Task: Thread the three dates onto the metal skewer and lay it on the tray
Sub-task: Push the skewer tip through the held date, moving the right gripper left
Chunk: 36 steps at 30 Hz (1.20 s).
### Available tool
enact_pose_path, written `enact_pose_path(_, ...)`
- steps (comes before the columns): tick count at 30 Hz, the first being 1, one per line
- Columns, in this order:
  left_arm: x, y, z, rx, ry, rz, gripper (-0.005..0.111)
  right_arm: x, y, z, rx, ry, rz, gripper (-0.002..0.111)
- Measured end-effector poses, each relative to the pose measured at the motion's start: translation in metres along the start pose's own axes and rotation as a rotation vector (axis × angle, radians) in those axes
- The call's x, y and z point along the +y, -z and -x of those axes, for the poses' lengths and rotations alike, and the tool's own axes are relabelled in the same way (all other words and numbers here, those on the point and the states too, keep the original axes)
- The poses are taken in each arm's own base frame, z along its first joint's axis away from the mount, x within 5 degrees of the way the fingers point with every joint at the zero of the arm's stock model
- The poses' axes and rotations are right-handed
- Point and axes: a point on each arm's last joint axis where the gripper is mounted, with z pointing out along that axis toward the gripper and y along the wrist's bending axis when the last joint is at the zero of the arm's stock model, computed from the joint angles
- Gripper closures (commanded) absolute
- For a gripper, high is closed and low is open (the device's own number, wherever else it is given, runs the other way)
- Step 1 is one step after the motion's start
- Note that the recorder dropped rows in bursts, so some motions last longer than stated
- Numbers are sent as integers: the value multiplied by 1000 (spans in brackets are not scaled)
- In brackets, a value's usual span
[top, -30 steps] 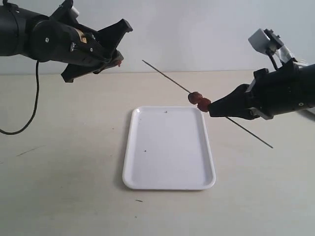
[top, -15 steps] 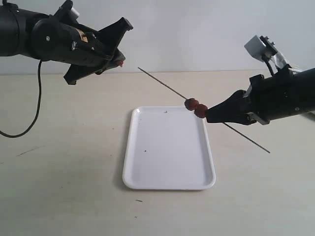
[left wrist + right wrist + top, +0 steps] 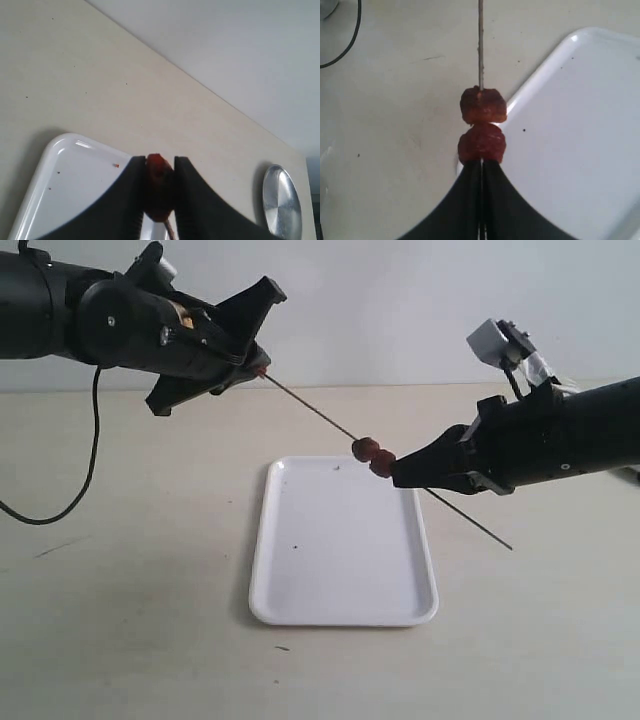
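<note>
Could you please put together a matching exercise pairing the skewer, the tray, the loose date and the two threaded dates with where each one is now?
Things:
1. skewer
2. tray
3. loose date
4. threaded dates

Places:
A. pinched in the left gripper
B. flat on the table
C. held slanted in the air by the right gripper
D. on the skewer, just ahead of the right gripper's tips

Pairs: 1-C, 2-B, 3-A, 4-D
</note>
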Motion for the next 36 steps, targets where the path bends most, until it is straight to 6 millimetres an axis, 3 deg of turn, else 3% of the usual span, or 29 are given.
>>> enact_pose_path(25, -3, 0, -4, 8, -10, -7, 85, 2, 0, 5, -57, 8, 21, 108)
enact_pose_path(36, -15, 0, -19, 27, -48, -41, 85, -6, -8, 2, -70, -4, 43, 108)
